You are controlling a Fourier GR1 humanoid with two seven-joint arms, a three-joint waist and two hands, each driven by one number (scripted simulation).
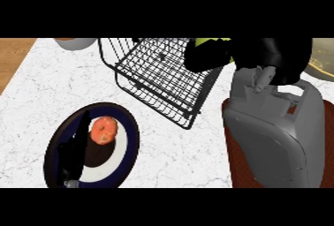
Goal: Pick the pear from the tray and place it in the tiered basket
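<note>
Clutching pear (210,42), right robot hand (261,55) over tiered basket (163,75)

One basket (160,79); one plate (128,132); one orange fruit (104,130); one pear (210,43); one brown tray (238,159); two hands (261,53).

Counter: white marble top (176,154), spanning most of the view.
Wood strip: brown surface (14,55) along the counter's upper left edge.
Plate: dark blue rim, white inner ring, dark centre (127,145), lower left on the counter.
Pumpkin: small, orange (103,130), resting on the plate's upper part.
Pale vessel: grey-white base (75,43), cut off at the top edge, upper left.
Round object: dull olive with a light rim (323,59), partly seen at the upper right edge.
</note>
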